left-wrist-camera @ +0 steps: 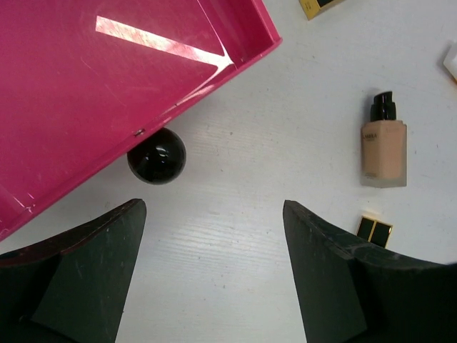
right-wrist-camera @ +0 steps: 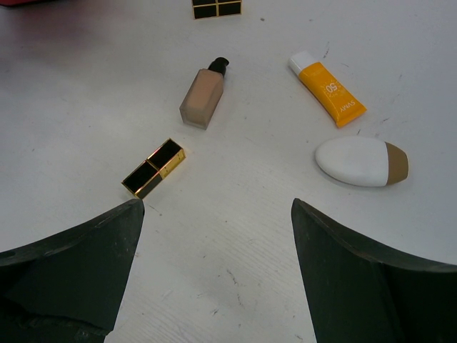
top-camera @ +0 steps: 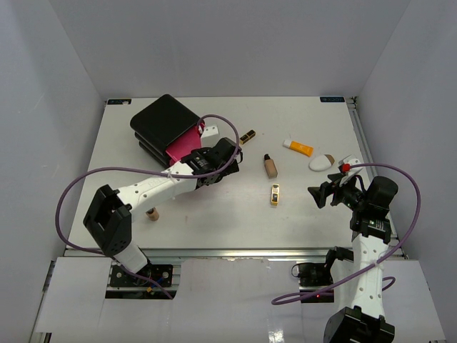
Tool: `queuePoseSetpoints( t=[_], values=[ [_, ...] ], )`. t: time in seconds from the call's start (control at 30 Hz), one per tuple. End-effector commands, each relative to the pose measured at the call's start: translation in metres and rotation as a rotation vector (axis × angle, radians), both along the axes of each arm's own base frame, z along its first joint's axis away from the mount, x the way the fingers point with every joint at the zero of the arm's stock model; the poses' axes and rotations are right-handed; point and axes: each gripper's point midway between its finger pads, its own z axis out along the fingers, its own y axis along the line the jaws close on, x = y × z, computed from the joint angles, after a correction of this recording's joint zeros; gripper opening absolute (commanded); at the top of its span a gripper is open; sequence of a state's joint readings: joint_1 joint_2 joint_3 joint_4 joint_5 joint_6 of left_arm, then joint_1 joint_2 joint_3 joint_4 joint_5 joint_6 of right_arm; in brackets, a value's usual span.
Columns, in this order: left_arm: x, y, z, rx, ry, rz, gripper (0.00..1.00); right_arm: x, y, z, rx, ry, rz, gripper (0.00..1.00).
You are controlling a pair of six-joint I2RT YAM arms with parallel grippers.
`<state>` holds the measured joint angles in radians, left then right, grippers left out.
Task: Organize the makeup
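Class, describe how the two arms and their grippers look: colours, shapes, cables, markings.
The left arm and right arm have white links with black joint housings. A purple cable loops beside each. The left gripper and right gripper have two dark, wedge-shaped fingers. A red spot marks the right wrist.

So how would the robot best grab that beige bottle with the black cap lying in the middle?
Probably around the wide body of the beige bottle, not its narrow black cap. It lies flat on the table with bare space along both long sides, so coming straight down and closing across its width looks safest.
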<state>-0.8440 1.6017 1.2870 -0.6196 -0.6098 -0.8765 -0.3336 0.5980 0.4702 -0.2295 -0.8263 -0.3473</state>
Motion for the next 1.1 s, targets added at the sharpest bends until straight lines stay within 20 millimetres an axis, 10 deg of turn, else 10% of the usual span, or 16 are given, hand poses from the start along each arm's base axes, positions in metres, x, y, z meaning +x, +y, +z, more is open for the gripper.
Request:
queuePoseSetpoints(
  t=[0.0, 0.77, 1.07],
  values=[
    [-0.015, -0.014, 0.019, -0.054, -0.011, -0.128, 0.89, 0.003, 0.001, 0.018, -0.011, -0.065, 0.022, 0.90],
    [-0.070, -0.044, 0.044, -0.195, -0.087, -0.617, 0.98, -0.003, 0.009, 0.016, -0.018, -0.078, 0.092, 0.90],
    [-0.103, -0.051, 0.086, -0.276, -0.204, -0.850, 0.98, -0.007, 0.013, 0.015, -0.020, -0.086, 0.132, 0.90]
  ],
)
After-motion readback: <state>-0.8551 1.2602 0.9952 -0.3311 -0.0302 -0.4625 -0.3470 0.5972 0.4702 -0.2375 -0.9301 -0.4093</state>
